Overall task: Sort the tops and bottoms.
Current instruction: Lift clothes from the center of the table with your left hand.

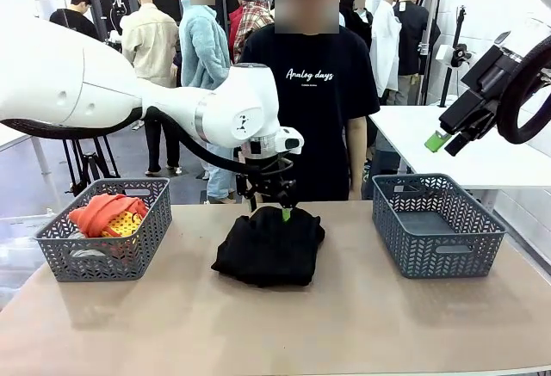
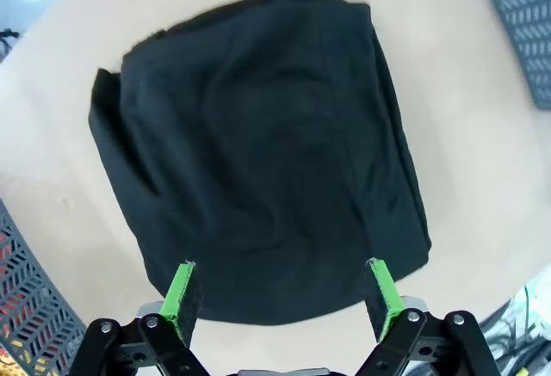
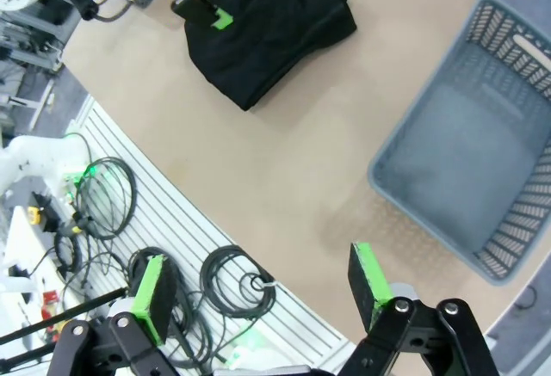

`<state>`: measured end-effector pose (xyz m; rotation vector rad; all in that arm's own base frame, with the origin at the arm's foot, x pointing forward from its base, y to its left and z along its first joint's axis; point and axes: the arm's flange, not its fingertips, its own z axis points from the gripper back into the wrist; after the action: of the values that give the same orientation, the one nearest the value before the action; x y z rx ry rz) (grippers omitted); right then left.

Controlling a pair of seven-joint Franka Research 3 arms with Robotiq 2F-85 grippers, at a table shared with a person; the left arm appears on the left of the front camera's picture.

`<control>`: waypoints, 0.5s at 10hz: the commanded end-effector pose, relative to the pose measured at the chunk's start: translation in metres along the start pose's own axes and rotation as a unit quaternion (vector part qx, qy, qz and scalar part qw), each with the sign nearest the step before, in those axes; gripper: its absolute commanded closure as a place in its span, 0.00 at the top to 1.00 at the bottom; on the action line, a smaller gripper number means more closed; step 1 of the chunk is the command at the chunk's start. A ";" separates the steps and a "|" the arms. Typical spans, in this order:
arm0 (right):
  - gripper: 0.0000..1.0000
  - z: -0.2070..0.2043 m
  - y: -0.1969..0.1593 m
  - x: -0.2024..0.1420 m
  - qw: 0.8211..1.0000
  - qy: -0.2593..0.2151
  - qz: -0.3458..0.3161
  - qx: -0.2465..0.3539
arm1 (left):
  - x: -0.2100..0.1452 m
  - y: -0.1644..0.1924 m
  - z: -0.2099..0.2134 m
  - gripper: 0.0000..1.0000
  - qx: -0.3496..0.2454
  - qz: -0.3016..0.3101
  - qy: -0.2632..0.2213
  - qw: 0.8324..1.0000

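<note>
The left fingers are hanging wide open just above the far edge of the black bottoms bundle. The right fingers, equally wide, are waiting well apart, high at the right.

Grey plastic basket, left; matching grey basket, right; both on tan table. Person standing behind. Coiled black cables beside the table.
</note>
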<state>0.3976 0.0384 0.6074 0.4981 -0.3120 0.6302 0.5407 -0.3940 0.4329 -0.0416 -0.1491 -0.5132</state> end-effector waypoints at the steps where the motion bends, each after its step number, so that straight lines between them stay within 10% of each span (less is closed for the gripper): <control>1: 1.00 -0.001 0.000 -0.001 1.000 0.005 -0.001 -0.005 | -0.006 0.000 0.000 0.98 0.035 0.025 -0.027 0.999; 5: 1.00 -0.001 0.000 -0.001 1.000 0.005 -0.001 -0.005 | 0.001 -0.003 0.000 0.98 0.008 0.008 -0.010 1.000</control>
<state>0.3976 0.0384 0.6074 0.4981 -0.3120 0.6302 0.5398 -0.3975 0.4323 -0.0322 -0.1663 -0.4972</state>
